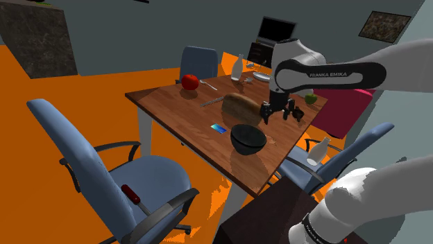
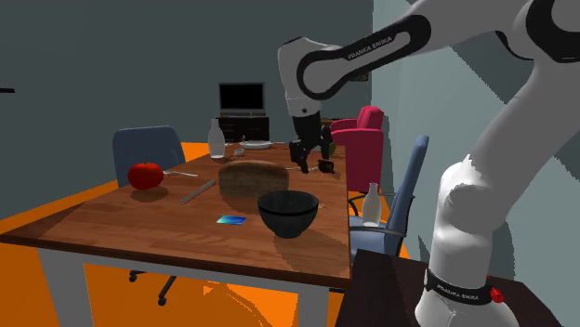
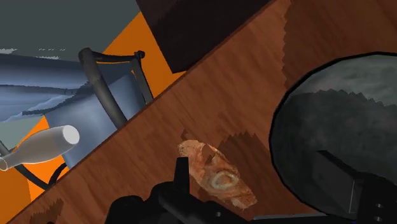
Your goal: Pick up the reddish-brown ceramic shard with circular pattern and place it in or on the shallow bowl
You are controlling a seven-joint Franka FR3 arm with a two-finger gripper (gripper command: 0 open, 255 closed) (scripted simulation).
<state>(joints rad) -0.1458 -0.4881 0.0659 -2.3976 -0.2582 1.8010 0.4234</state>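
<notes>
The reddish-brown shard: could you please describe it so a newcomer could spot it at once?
On the brown wooden table, look beside the dark round bowl, on its table-edge side. The small flat reddish-brown shard there alone bears a pale ring.

The shard (image 3: 213, 175) is reddish-brown, mottled with paler patches, and carries a pale ring around a darker centre. The bowl (image 3: 337, 121) is black with a greyish sheen inside. The worktop (image 1: 173, 104) is warm brown with a wood grain. The tomato (image 1: 190, 82) is bright red, the loaf (image 1: 241, 107) tan-brown and the small card (image 1: 218, 127) turquoise-blue. The chairs (image 1: 149, 177) are slate blue with black armrests, and the armchair (image 1: 347, 107) is magenta. The floor (image 1: 21, 173) is vivid orange. The bottle (image 3: 44, 145) is white. The arm (image 1: 326, 73) is white with a black band.
</notes>
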